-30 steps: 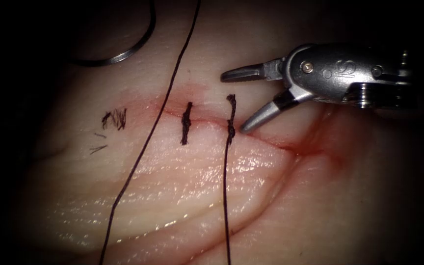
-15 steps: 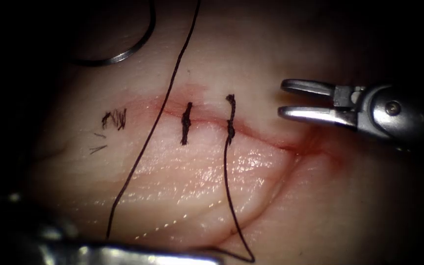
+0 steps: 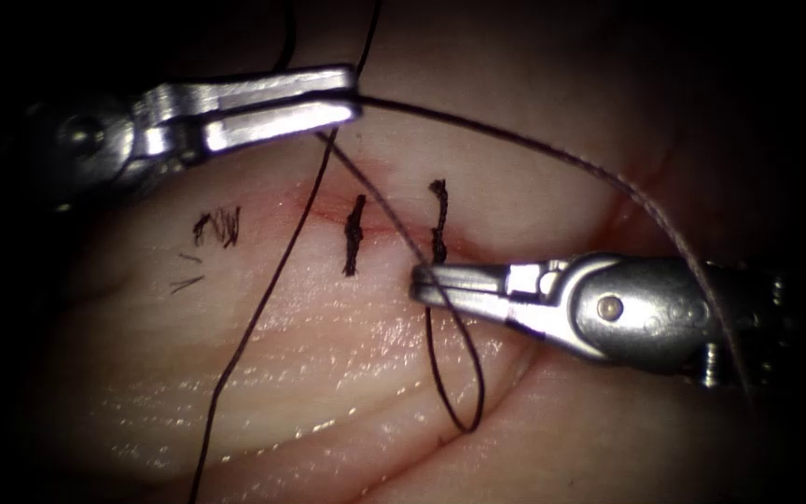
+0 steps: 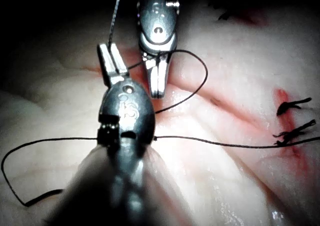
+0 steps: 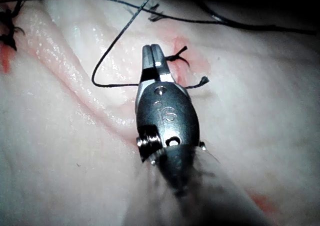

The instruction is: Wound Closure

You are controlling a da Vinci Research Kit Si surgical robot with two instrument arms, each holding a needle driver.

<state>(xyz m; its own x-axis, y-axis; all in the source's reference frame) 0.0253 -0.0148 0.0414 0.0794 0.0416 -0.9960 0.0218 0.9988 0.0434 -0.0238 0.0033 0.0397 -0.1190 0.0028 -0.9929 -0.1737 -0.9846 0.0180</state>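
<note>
Pale glistening tissue (image 3: 347,373) spreads to the dark edges of the endoscope view; cut (image 3: 394,229) runs roughly level across it, rimmed with red fluid (image 3: 599,271) that thickens toward the right end; two finished stitches cross the cut, left stitch (image 3: 354,233) and right stitch (image 3: 438,219), with a frayed cut end of thread (image 3: 218,227) lying on the tissue further left; left claw (image 3: 352,95) comes in from the upper left above the cut, jaws pressed together on the thread (image 3: 515,140) right at their tips; from there the strand runs in a loose arc to the right and down, passing in front of the right tool's body; right claw (image 3: 419,282) comes in from the right just below the cut, tips close under the right stitch, jaws narrow and closed on nothing where a strand from the left claw crosses over them; below those tips the thread hangs in a slack loop (image 3: 464,373) on the tissue; a separate long strand (image 3: 263,308) runs from the top edge down past the left claw to the bottom edge, left of both stitches; left wrist view has the left claw (image 4: 111,55) nipped on the thread with the right claw (image 4: 159,88) just beside it; right wrist view has the right claw (image 5: 152,53) closed, thread looping to its left and passing beneath it near the knotted stitch ends; needle position: cannot tell.
</note>
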